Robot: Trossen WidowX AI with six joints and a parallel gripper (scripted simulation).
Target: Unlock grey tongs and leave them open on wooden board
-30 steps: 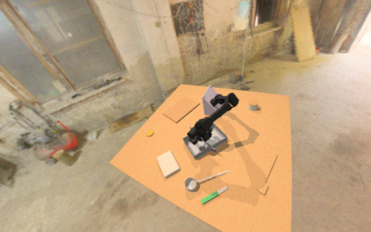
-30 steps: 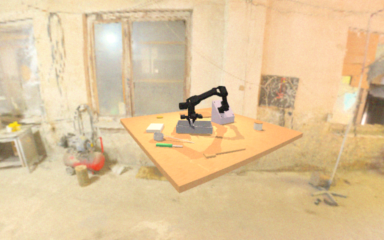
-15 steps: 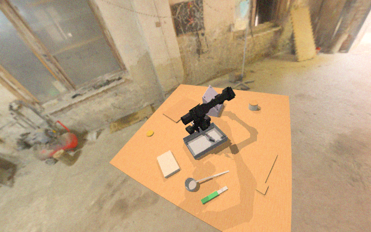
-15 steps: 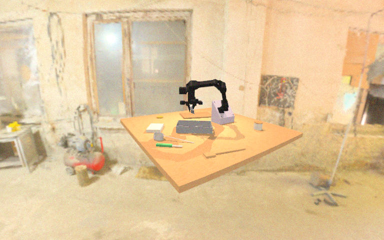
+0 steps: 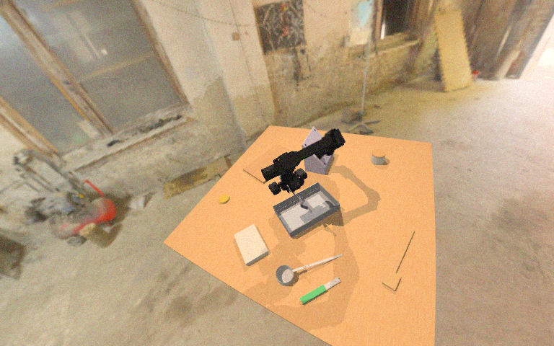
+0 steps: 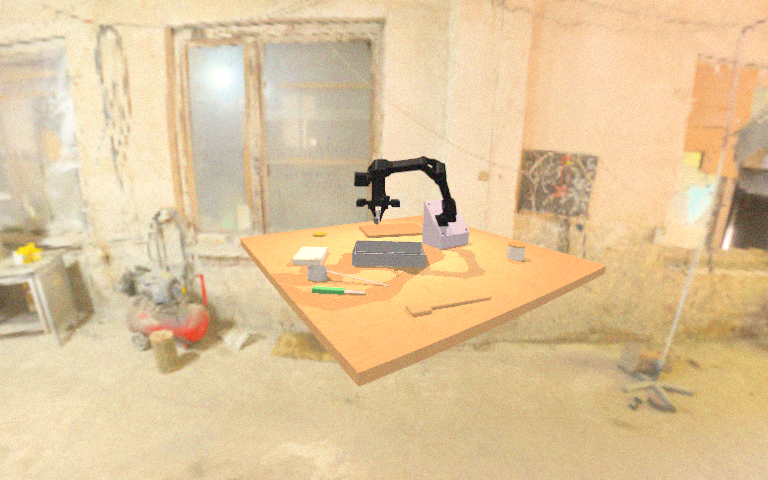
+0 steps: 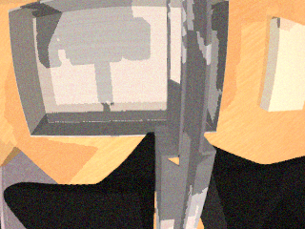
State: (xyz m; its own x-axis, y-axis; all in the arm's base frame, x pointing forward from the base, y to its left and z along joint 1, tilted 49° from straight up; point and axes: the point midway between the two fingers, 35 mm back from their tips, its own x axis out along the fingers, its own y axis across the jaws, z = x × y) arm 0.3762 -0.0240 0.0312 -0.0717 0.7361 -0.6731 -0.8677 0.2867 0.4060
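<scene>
My gripper [image 5: 292, 188] [image 6: 377, 213] [image 7: 164, 137] is shut on the grey tongs [image 5: 301, 200] [image 6: 377, 218] [image 7: 191, 90] and holds them in the air above the grey roasting tin [image 5: 286, 222] [image 6: 389, 259] [image 7: 22, 64]. The tongs' arms lie close together and run away from the fingers over the tin's right wall in the wrist view. The wooden board [image 5: 254, 176] [image 6: 390, 229] lies flat on the table behind the tin, partly hidden by the arm in the top view.
A white block [image 5: 251, 244] [image 6: 309, 254] [image 7: 280, 67], a grey scoop [image 5: 286, 274], a green-handled tool [image 5: 318, 291], a yellow disc [image 5: 223, 198], a grey can [image 5: 378, 158] and a thin strip [image 5: 404, 252] lie on the table. The lavender arm base [image 5: 316, 161] stands behind the tin.
</scene>
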